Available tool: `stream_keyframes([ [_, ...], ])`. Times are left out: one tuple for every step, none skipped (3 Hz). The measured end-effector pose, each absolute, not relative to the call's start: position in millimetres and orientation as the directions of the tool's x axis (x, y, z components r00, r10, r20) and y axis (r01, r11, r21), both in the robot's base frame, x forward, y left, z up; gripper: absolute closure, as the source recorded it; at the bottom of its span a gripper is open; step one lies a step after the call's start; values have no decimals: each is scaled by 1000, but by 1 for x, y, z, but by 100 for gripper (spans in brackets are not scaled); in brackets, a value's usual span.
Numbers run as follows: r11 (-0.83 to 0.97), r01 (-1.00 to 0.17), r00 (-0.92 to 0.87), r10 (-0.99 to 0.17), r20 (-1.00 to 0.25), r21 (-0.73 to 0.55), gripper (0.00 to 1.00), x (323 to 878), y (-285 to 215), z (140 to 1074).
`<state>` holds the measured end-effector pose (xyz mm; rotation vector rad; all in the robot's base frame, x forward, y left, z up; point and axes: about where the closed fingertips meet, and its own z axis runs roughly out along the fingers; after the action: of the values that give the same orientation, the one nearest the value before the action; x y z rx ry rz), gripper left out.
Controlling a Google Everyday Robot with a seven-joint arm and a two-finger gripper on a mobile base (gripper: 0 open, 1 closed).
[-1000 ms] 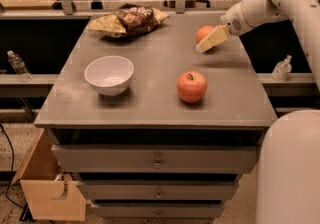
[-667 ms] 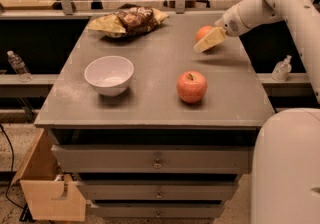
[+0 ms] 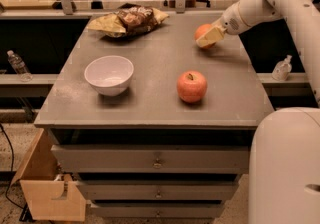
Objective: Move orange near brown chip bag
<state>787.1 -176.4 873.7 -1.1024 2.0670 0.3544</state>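
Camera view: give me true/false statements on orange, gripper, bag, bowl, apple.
1. The gripper is at the orange, near the table's far right corner. True.
2. The orange touches the brown bag. False: it sits well to the bag's right, with bare table between them.
3. The apple is in the bowl. False: it stands on the table, right of the bowl.
4. The brown bag has yellow ends. True.
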Motion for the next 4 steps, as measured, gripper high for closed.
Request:
stream_keyframes([
  [580, -803, -299, -590, -750, -136, 95, 785, -180, 895],
  [589, -780, -236, -588, -774, -210, 100, 775, -199, 931],
  [588, -782, -236, -588, -774, -207, 100, 776, -196, 929],
  [583, -778, -211, -595, -776, -235, 100, 787, -168, 926],
])
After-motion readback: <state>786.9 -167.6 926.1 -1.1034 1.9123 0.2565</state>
